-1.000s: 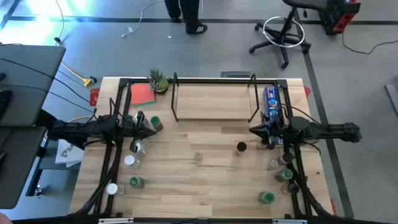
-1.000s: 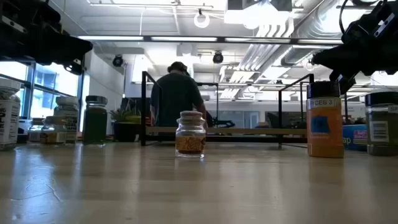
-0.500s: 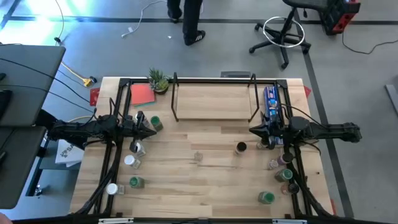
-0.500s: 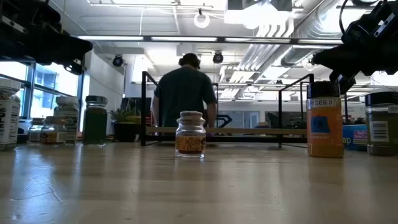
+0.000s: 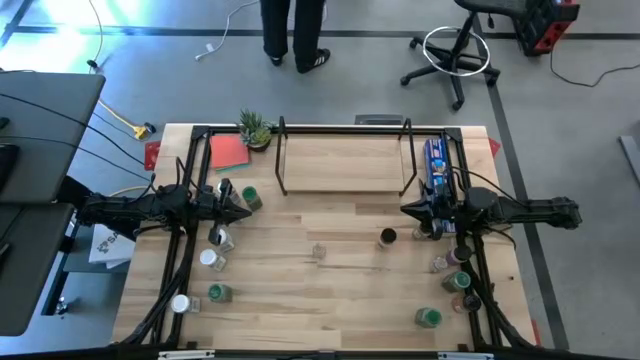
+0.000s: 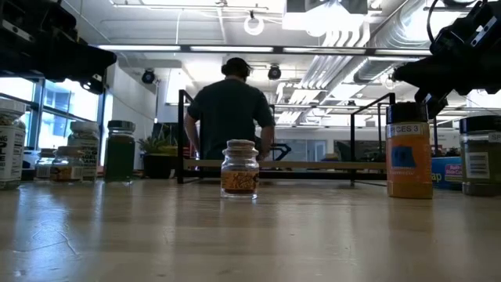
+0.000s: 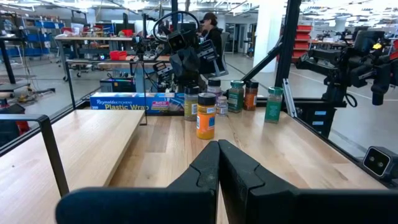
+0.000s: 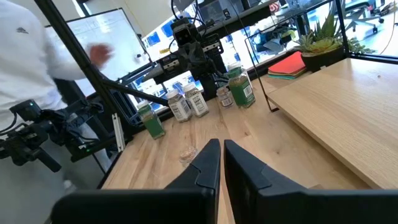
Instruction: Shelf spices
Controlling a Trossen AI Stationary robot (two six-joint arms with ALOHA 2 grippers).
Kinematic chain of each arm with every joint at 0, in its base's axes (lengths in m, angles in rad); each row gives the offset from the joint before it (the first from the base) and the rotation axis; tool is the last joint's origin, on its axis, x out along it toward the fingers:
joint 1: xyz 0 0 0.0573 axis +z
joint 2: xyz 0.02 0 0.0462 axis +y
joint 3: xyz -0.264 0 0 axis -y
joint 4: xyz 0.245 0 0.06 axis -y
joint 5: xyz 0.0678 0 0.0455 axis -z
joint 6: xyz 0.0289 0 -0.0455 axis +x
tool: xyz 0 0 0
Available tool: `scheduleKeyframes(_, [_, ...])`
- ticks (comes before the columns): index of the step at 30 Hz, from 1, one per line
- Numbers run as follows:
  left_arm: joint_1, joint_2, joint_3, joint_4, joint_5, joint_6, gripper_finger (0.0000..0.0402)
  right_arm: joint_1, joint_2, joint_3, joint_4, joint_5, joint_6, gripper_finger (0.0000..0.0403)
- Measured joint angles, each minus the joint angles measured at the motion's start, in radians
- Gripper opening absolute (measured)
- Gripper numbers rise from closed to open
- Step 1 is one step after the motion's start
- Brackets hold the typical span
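Wooden table [image 5: 340, 290]: spices [image 5: 318, 251] sit between both closed, empty tools [image 5: 246, 212] [image 5: 404, 210].

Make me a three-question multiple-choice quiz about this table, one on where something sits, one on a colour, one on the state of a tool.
1. Where is the blue box?
A. on the shelf
B. right of the shelf, at the table's right side
C. at the table's front edge

2. What colour is the flat pad by the plant?
A. red
B. blue
C. yellow

3. How do the left tool's fingers stand?
A. wide open
B. shut on a jar
C. shut, holding nothing

Answers: 1 B, the high view shows the box lying beside the shelf's right rail. 2 A, the pad shows red next to the plant. 3 C, the left wrist view shows the fingers pressed together with nothing between them.
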Motion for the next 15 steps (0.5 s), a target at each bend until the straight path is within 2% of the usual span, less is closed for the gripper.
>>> scheduleKeyframes(15, [0.0,0.0,0.0,0.0,0.0,0.0,0.0001,0.0,0.0,0.0,0.0,0.0,0.0,0.0016])
